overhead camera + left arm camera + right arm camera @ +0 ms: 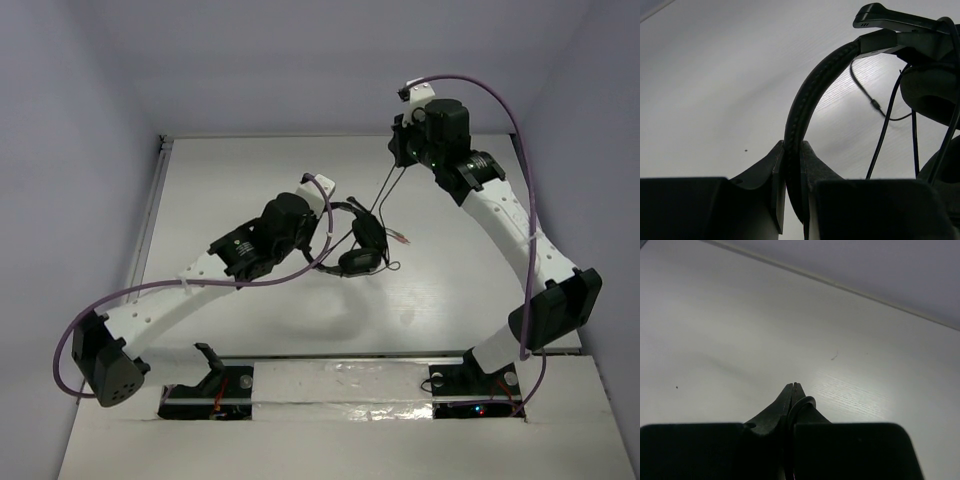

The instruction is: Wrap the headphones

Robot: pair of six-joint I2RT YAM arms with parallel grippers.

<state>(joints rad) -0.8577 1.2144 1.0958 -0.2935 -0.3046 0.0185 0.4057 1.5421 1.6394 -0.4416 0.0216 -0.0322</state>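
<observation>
The black headphones (pixel 362 245) hang above the middle of the white table. My left gripper (pixel 325 222) is shut on their thin headband (pixel 812 85), which runs up between the jaws in the left wrist view. My left gripper (pixel 794 150) shows there with an ear cup (pixel 930 92) at the right and the thin cable (pixel 883 132) dangling beside it. My right gripper (pixel 402 152) is raised at the far right, shut on the cable (pixel 388 185), which stretches taut down to the headphones. In the right wrist view a loop of cable (pixel 808 401) is pinched in my right gripper (pixel 794 388).
The white table (pixel 250 170) has a raised rail (pixel 150 220) on its left edge and walls behind and to both sides. Purple robot cables (pixel 520 130) loop over both arms. The arm bases (pixel 210 385) sit at the near edge.
</observation>
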